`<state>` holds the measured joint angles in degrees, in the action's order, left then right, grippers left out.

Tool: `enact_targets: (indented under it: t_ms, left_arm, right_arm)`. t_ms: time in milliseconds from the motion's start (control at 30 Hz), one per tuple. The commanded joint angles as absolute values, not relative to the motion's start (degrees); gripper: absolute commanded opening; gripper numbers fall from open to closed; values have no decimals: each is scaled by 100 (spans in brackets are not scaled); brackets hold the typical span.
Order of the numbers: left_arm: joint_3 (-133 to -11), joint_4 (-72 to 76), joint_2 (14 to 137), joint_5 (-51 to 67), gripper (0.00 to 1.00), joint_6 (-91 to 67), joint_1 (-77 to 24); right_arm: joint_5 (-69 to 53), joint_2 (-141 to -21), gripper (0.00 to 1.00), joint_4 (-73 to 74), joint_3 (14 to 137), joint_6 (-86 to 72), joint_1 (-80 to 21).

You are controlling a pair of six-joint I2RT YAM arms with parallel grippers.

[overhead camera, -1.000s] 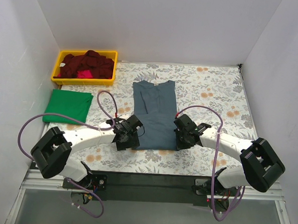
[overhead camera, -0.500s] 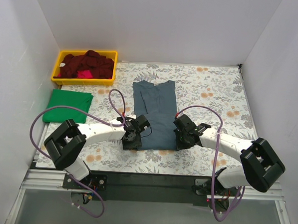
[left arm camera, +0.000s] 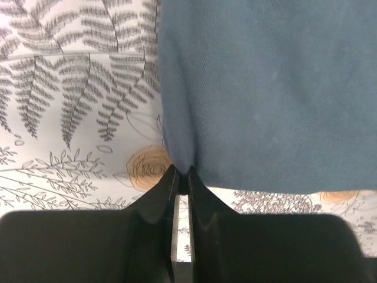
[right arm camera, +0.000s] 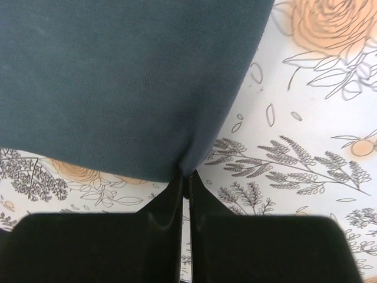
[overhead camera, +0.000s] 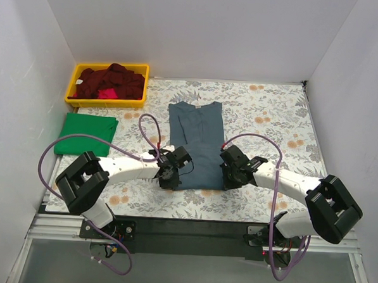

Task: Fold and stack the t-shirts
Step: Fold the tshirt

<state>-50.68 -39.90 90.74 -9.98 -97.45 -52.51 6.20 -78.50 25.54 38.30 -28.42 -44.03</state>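
A slate-blue t-shirt (overhead camera: 196,142) lies folded lengthwise in the middle of the floral cloth, collar at the far end. My left gripper (overhead camera: 169,176) is shut on its near left hem corner; in the left wrist view the blue shirt (left arm camera: 265,88) bunches between the black fingers (left arm camera: 162,197). My right gripper (overhead camera: 228,176) is shut on the near right hem corner, where the blue shirt (right arm camera: 129,76) puckers at the gripper (right arm camera: 186,177). A folded green t-shirt (overhead camera: 86,134) lies at the left. Dark red and pink t-shirts (overhead camera: 109,83) are heaped in the bin.
A yellow bin (overhead camera: 72,96) stands at the far left corner. White walls close in the left, back and right. Purple cables loop above both arms. The floral table cloth (overhead camera: 272,120) covers the table.
My left gripper slid right to the shirt's near left corner and closed on it. The right gripper has stayed shut on the near right corner.
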Motion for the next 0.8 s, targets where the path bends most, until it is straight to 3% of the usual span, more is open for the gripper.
enact_targets:
  t_ms: [0, 233, 433, 767]
  left_arm:
    - [-4343, -4736, 9037, -721, 0, -10027, -5772]
    - [-4192, -6063, 7832, -124, 0, -11380, -7206]
    - [-4823, -6872, 7042, 98, 0, -11830, -7611]
    - [-5756, -6390, 6635, -378, 0, -9617, -5134]
  right_arm:
    - [212, -7911, 1, 3505, 3191, -2891, -4693]
    - [-606, -6418, 1, 4674, 2865, -3655, -5413]
    - [-484, -5652, 1, 6141, 3935, -3578, -5564]
    - [562, -7170, 1, 6539, 6599, -2067, -4589]
